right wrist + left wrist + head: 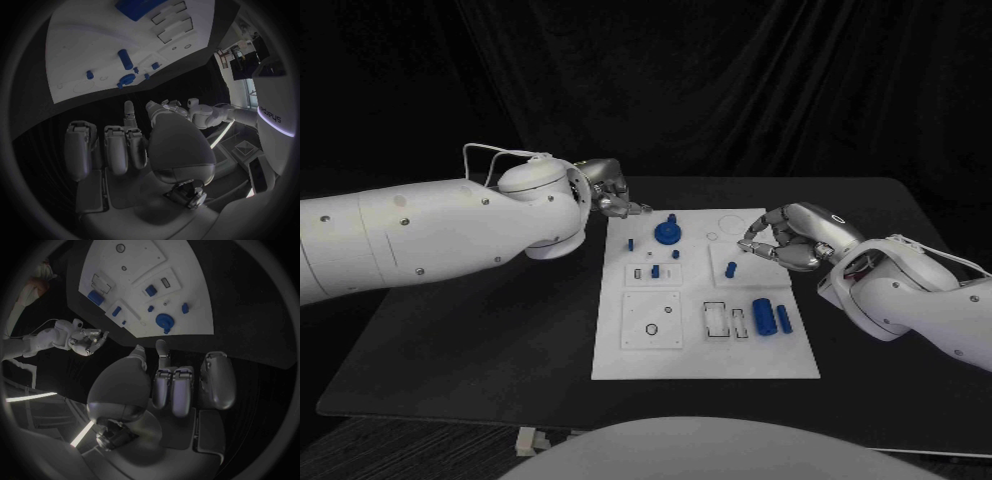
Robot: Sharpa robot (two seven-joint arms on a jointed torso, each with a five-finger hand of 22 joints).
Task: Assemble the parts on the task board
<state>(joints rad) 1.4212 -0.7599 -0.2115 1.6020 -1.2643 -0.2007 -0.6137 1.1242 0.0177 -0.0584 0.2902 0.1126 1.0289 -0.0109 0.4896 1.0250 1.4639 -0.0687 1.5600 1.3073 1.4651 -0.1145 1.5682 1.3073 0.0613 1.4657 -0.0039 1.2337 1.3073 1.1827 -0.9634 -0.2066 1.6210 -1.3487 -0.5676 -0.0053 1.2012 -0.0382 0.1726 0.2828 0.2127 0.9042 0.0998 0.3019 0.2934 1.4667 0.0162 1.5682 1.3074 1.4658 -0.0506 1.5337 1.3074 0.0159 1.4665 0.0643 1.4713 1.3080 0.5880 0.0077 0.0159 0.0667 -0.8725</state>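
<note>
Task board (pixel 646 352): white plate lying flat in the middle of the black surface (pixel 473 340).
Parts: round blue piece (pixel 669 233) near the board's far edge, small blue pieces (pixel 655 270) just below it, two blue cylinders (pixel 772 316) lying at the board's right side.
Left hand (pixel 610 193): hovering just off the board's far-left corner, fingers curled in, nothing in them.
Right hand (pixel 783 240): over the board's right edge, fingers curled inward, holding nothing I can make out.
</note>
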